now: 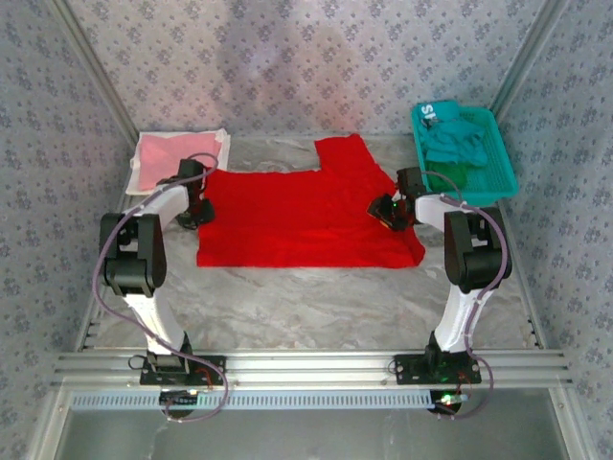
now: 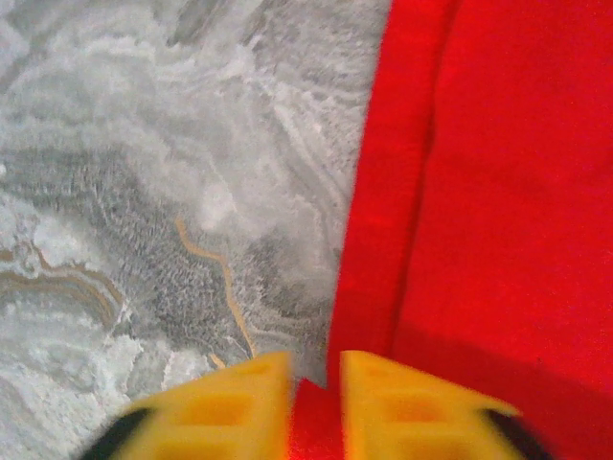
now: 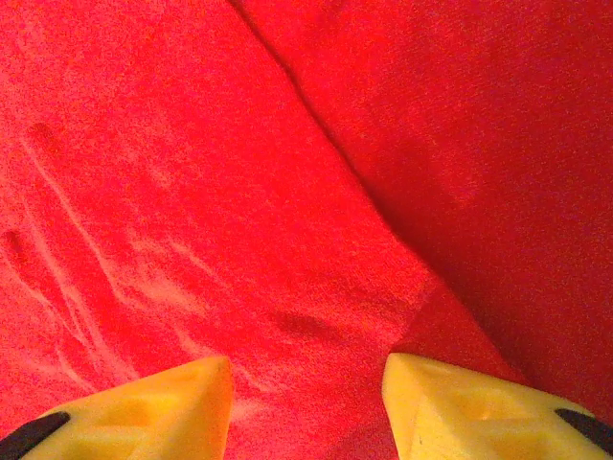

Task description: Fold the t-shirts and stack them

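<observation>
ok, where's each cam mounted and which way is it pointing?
Top external: fixed above and behind the robot, looking down at the table; left arm, right arm and their bases show.
Left wrist: on the left wrist, looking down at the red t-shirt edge and bare table; left gripper at bottom.
Right wrist: on the right wrist, looking down at red cloth; right gripper at bottom.
Shared: the red t-shirt, in all three.
</observation>
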You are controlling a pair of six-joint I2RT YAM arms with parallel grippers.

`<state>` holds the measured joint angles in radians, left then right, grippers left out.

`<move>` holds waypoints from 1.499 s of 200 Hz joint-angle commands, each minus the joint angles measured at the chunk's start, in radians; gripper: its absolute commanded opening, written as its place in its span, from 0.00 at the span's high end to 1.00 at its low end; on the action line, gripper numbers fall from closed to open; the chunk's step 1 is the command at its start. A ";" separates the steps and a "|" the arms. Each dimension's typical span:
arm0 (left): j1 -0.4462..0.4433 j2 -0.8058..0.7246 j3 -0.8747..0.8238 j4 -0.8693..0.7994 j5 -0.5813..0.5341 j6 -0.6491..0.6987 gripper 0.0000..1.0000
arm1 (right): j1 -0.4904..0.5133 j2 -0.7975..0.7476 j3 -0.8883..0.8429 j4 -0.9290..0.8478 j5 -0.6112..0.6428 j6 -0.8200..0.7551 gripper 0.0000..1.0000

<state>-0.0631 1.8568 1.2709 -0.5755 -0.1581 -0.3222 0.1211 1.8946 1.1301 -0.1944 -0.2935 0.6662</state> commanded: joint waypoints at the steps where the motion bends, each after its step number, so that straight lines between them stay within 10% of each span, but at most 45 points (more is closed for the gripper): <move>1: 0.004 -0.032 0.015 -0.044 -0.018 0.005 0.51 | -0.019 0.016 -0.011 -0.077 0.064 0.001 0.50; 93: -0.091 -0.409 -0.356 0.136 0.097 -0.198 0.48 | 0.112 -0.215 -0.008 -0.266 0.179 -0.139 0.46; 149: -0.118 -0.377 -0.547 0.356 0.221 -0.288 0.48 | 0.152 -0.151 -0.050 -0.258 0.204 -0.162 0.46; 300: -0.126 -0.703 -0.776 0.145 0.214 -0.444 0.48 | 0.295 -0.405 -0.409 -0.248 0.225 0.022 0.46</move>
<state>-0.1837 1.2366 0.5079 -0.2722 0.0601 -0.7391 0.4004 1.5063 0.7403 -0.3107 -0.0757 0.6281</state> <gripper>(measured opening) 0.523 0.535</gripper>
